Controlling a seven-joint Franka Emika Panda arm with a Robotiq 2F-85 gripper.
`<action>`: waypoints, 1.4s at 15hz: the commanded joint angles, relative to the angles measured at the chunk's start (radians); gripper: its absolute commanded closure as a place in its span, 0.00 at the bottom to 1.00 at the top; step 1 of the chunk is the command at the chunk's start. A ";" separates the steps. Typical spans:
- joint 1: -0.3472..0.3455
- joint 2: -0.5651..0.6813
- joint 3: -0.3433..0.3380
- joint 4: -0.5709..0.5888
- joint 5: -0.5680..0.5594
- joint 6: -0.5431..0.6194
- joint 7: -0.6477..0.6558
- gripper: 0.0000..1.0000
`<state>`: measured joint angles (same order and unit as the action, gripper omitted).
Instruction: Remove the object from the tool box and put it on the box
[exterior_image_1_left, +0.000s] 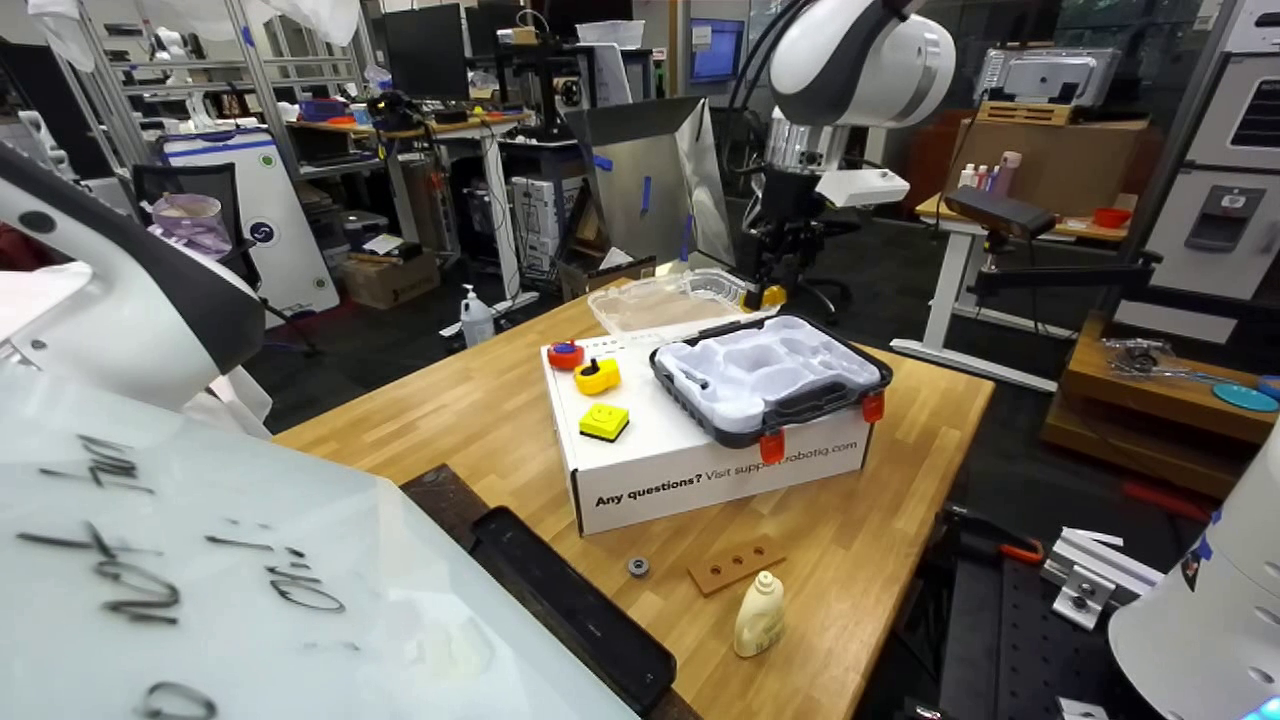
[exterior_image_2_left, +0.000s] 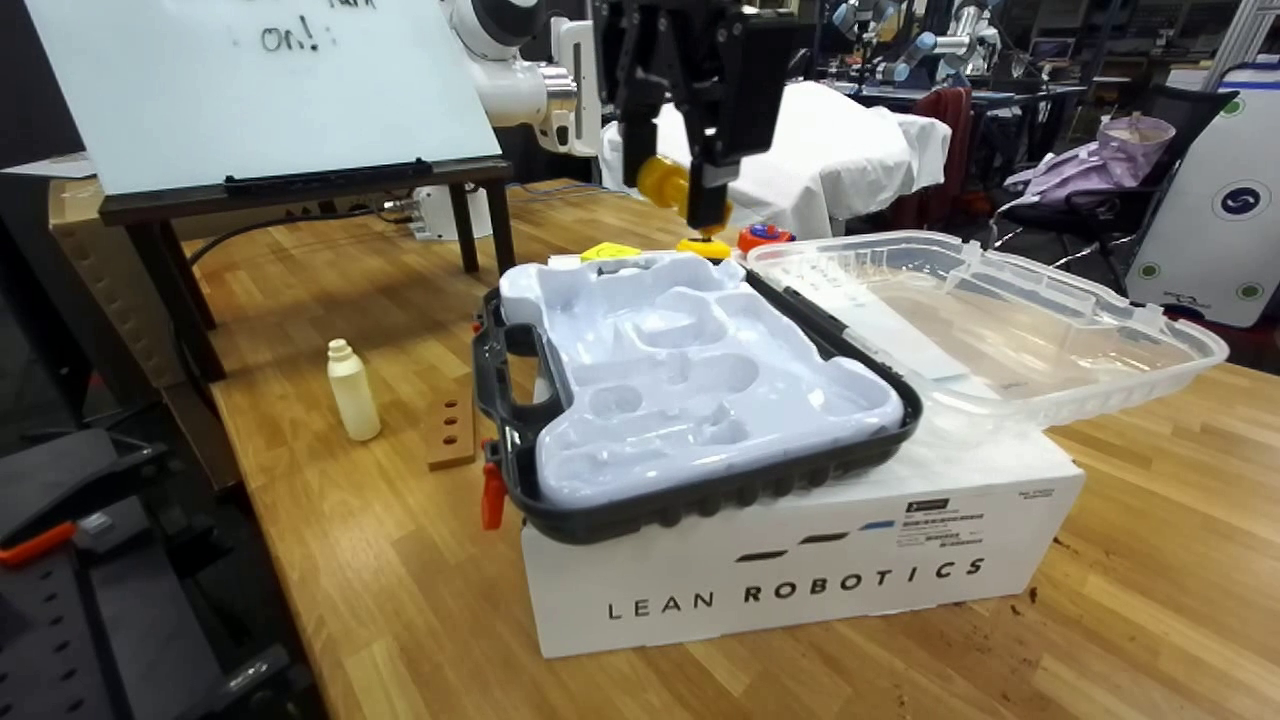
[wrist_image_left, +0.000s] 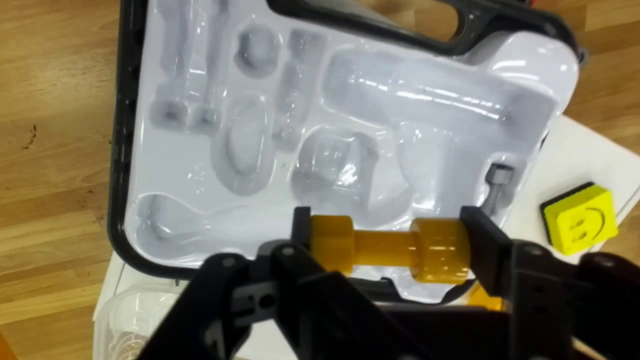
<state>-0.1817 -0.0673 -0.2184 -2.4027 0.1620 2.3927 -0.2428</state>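
1. A wooden table (exterior_image_1_left: 460, 410) bears the white box (exterior_image_2_left: 700, 565).
2. The tool box (exterior_image_1_left: 760, 375) lies open on the box.
3. The gripper (wrist_image_left: 390, 245) is spread partway, clamping both ends of an amber dumbbell-shaped piece (wrist_image_left: 384, 248).
4. That piece hangs in the air, out of the tool box.
5. A grey bolt-like piece (wrist_image_left: 498, 175) rests inside the tool box.

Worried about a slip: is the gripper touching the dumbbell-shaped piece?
Touching: the wrist view shows the gripper closed against both ends of the dumbbell-shaped piece.
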 joint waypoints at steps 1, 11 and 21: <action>0.018 -0.112 0.017 -0.083 -0.060 -0.033 -0.120 0.52; 0.099 -0.198 0.026 -0.110 -0.088 -0.148 -0.250 0.27; 0.103 -0.187 0.054 -0.093 -0.211 -0.156 -0.289 0.52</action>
<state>-0.0833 -0.2602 -0.1862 -2.5125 0.0502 2.2471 -0.5010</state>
